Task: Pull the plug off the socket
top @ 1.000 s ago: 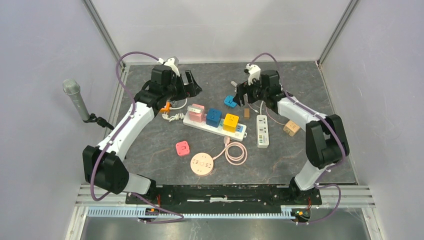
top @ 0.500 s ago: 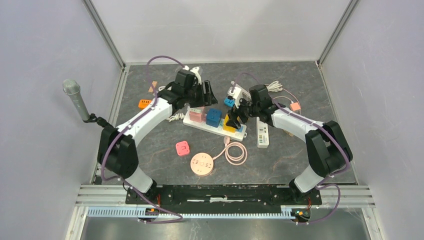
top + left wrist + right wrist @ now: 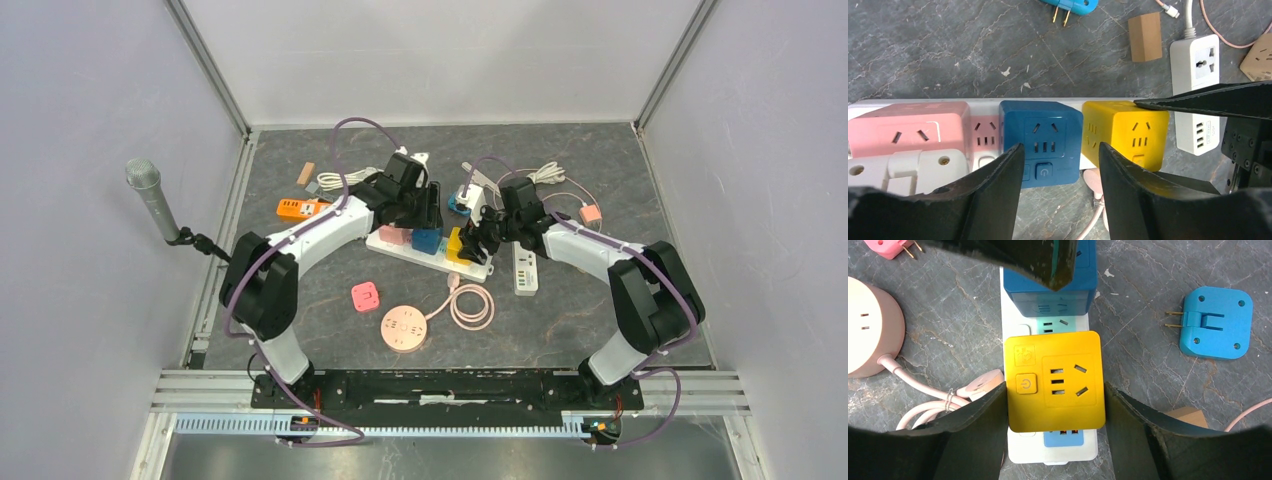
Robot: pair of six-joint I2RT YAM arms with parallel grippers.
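Note:
A white power strip, the socket, lies mid-table with three cube plugs in it: pink, blue and yellow. My left gripper hovers over the blue plug. In the left wrist view it is open: one finger overlaps the cube's near left corner and the other stands a little off its right side. My right gripper straddles the yellow plug, and its fingers lie flush against both sides.
A second white strip lies right of the first. A round pink socket with coiled cord and a loose pink plug lie nearer. A blue adapter, a brown block, an orange strip and a microphone surround them.
Both arms swung in from the back of the table onto the power strip. Both sets of jaws narrowed, the right one closing in on the yellow plug.

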